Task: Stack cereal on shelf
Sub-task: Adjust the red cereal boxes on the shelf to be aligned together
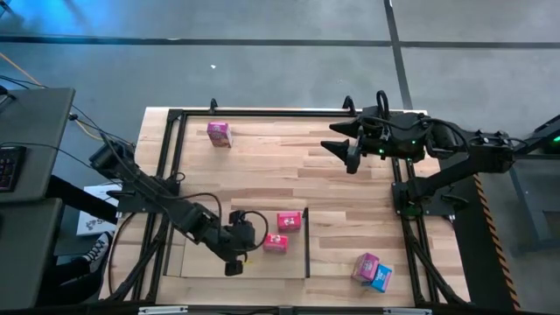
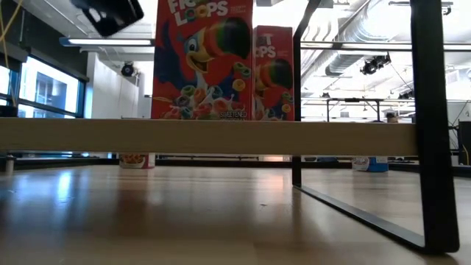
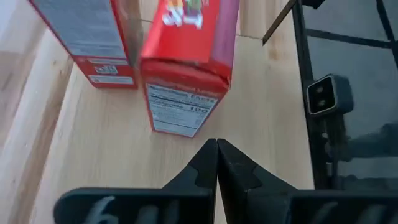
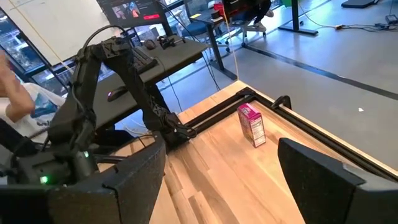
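Two red cereal boxes (image 1: 289, 221) (image 1: 275, 242) stand upright on the light wood shelf panel (image 1: 280, 265), close to its dark side wall (image 1: 306, 241). The low view shows them (image 2: 202, 59) (image 2: 274, 73) above the shelf's front edge (image 2: 221, 136). My left gripper (image 1: 236, 255) hovers over the shelf, shut and empty, its tips (image 3: 217, 149) just short of the nearer red box (image 3: 186, 68). A pink box (image 1: 219, 133) (image 4: 252, 124) stands at the table's far left. A pink box (image 1: 366, 265) and a blue one (image 1: 381, 278) lie near the right. My right gripper (image 1: 343, 147) (image 4: 224, 180) waits open, far right.
A dark metal frame (image 1: 262, 112) runs round the table's edges, with a post (image 2: 430, 125) near the low camera. The second red box (image 3: 93, 43) stands beside the first. Bare planks lie between the pink box and the right arm. A desk with a keyboard (image 1: 9, 166) stands left.
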Robot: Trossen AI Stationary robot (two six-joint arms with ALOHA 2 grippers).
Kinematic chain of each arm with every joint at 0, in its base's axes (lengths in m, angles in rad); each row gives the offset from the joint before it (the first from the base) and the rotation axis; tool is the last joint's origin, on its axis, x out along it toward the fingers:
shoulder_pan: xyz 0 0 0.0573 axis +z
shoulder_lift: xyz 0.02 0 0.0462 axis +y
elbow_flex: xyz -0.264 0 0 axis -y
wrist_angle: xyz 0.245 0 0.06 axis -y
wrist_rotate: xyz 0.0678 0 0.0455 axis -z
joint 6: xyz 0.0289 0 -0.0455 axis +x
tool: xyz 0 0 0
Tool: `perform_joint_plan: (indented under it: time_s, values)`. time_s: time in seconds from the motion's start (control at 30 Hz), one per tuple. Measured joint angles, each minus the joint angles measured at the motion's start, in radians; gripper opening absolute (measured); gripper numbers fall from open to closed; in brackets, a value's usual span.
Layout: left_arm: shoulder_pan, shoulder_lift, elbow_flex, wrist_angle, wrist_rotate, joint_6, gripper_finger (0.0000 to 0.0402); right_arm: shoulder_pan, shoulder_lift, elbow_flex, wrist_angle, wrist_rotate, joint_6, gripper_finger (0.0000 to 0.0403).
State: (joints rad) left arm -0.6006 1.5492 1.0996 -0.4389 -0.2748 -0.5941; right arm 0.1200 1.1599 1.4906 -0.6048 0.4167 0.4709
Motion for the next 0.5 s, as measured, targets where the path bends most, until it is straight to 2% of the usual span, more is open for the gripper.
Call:
perform_joint_plan:
  time_s: [0.33, 0.5]
  values:
    - [0.057, 0.109, -0.012, 0.062, -0.023, 0.085, 0.0, -0.002, 0.0, 0.0, -0.019, 0.006, -0.007, 0.0302]
    - [0.059, 0.144, -0.011, 0.118, 0.016, 0.117, 0.0, -0.003, 0.0, 0.0, -0.032, 0.023, -0.008, 0.0302]
